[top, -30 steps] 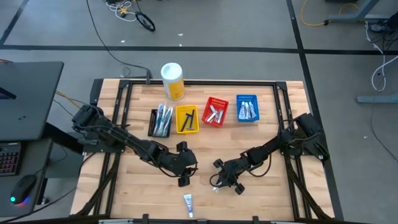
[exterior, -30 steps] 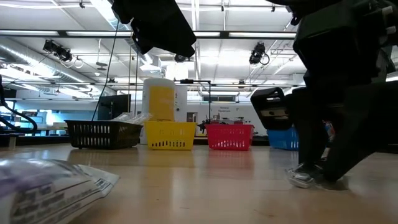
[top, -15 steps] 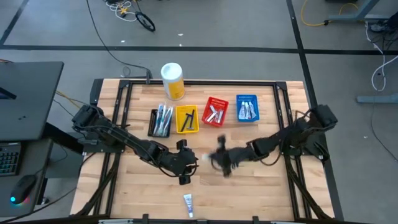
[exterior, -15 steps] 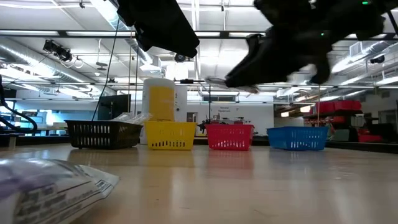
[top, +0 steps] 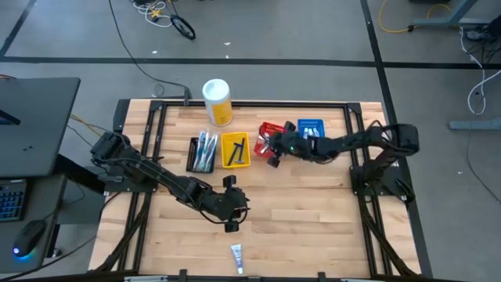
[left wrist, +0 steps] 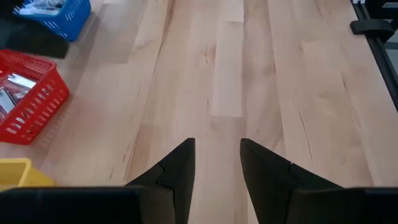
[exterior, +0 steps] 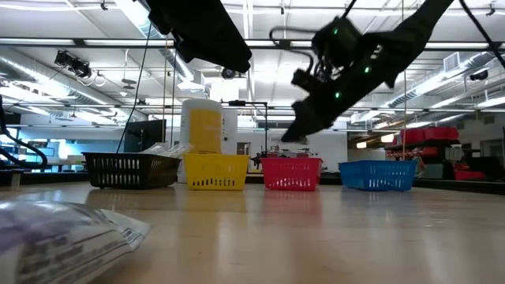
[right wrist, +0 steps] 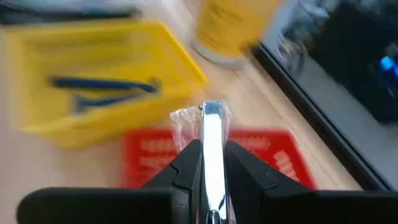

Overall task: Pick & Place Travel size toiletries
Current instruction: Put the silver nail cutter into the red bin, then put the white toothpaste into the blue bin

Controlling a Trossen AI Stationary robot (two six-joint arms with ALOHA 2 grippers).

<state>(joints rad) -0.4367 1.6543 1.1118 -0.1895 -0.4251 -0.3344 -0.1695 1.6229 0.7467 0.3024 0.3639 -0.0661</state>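
**Desk:** What does the right gripper (right wrist: 210,163) have?

**Photographer:** Its fingers are clamped on a thin silver tube (right wrist: 210,134) in a clear wrapper, seen lengthwise in the right wrist view. In the high view the right gripper (top: 275,146) sits right of center in the upper half, over the red basket (top: 271,141).

**Desk:** And the step at hand?

**Photographer:** By the look of it, the drop into that red basket, which already holds silvery items. To do it well, the arm should center the tube over the basket, come down close to the rim, then open the fingers, so the wrapper does not snag on a wall or spill toward the yellow basket (top: 235,150) just left of it.

**Desk:** The rest of the frame?

**Photographer:** Razors lie in the yellow basket, pale items in the black basket (top: 201,153) and the blue basket (top: 311,135). One white tube (top: 236,257) lies at bottom center, well apart from the row. The left gripper (top: 230,208) waits at lower center, fingers (left wrist: 174,177) slightly parted and empty.
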